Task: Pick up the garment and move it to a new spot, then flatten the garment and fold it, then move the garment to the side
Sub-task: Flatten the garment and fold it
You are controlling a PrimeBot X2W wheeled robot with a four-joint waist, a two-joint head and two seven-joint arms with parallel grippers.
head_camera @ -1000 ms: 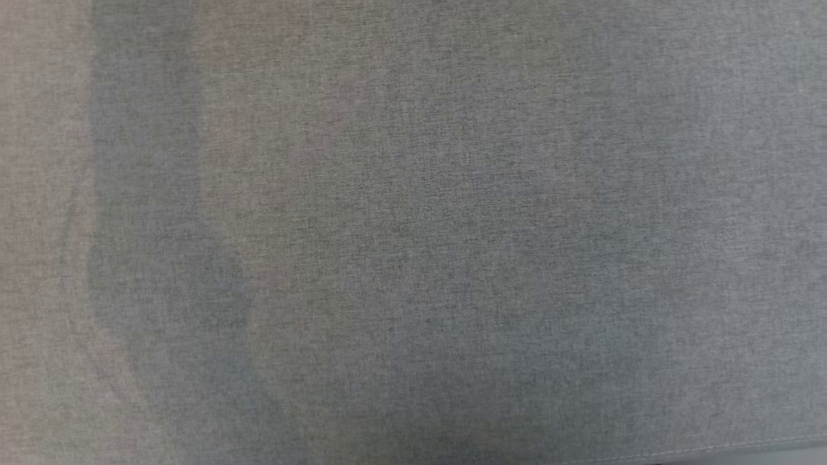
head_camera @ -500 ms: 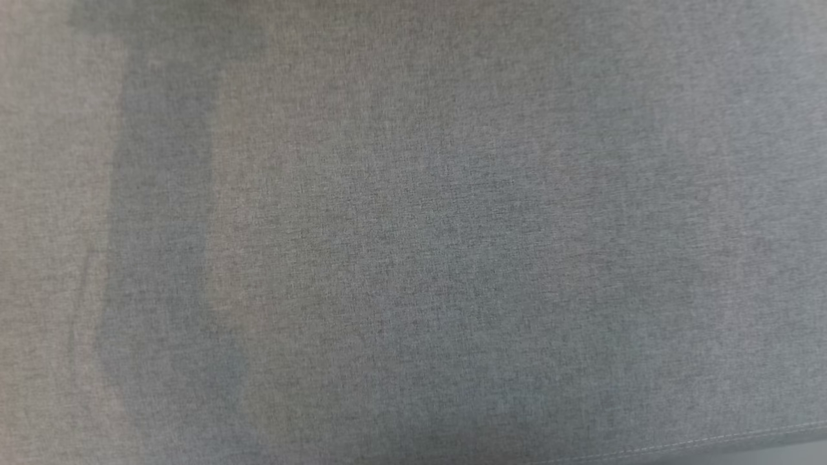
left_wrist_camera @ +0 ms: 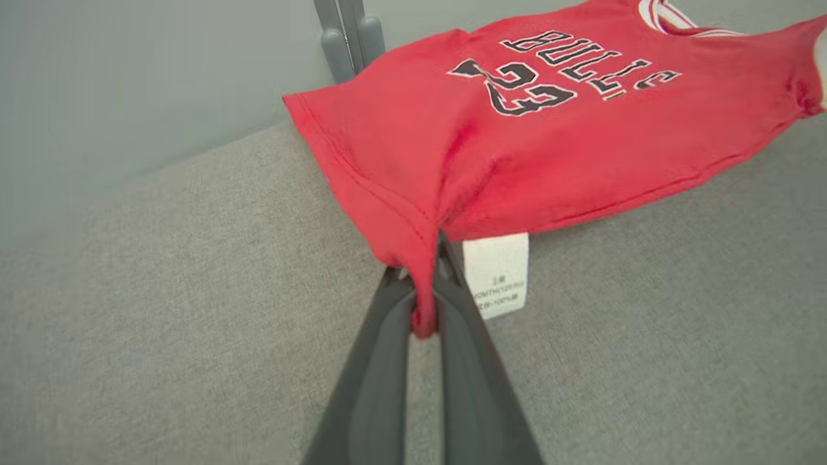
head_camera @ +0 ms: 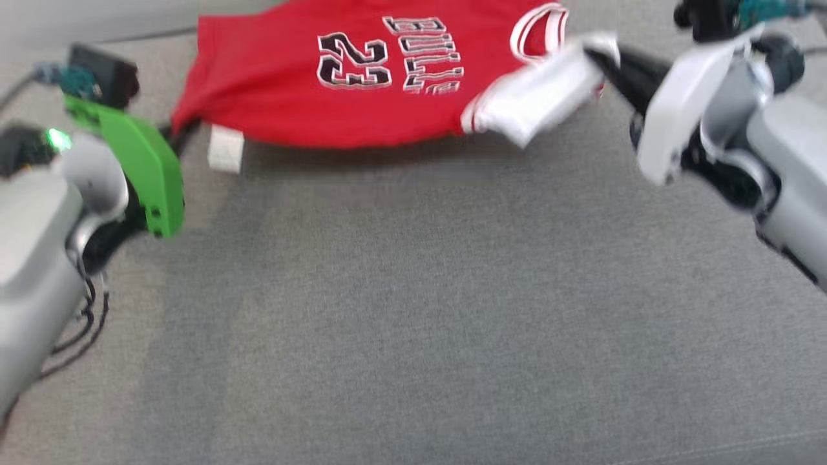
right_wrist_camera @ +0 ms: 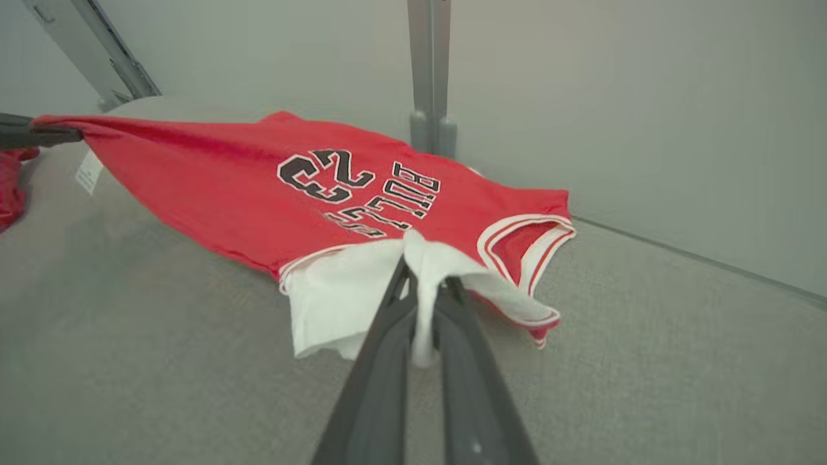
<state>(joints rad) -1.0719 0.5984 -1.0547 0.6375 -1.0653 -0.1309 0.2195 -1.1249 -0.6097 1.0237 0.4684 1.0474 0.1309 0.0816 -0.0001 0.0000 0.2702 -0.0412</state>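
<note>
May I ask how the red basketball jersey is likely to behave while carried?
Probably floppy: the red basketball jersey bunches at the left gripper and drapes toward the right gripper. Likely light, since jaws pinching small folds hold it. Its white fabric tag dangles, so edges may flap.

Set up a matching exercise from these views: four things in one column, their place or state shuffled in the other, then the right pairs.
Column one:
1. red basketball jersey numbered 23
2. white care label
3. left gripper
4. right gripper

Column two:
A. shut on the white sleeve
B. hanging under the red hem
C. stretched between both grippers over the grey fabric surface
D. shut on a red hem corner

Pairs: 1-C; 2-B; 3-D; 4-A.
</note>
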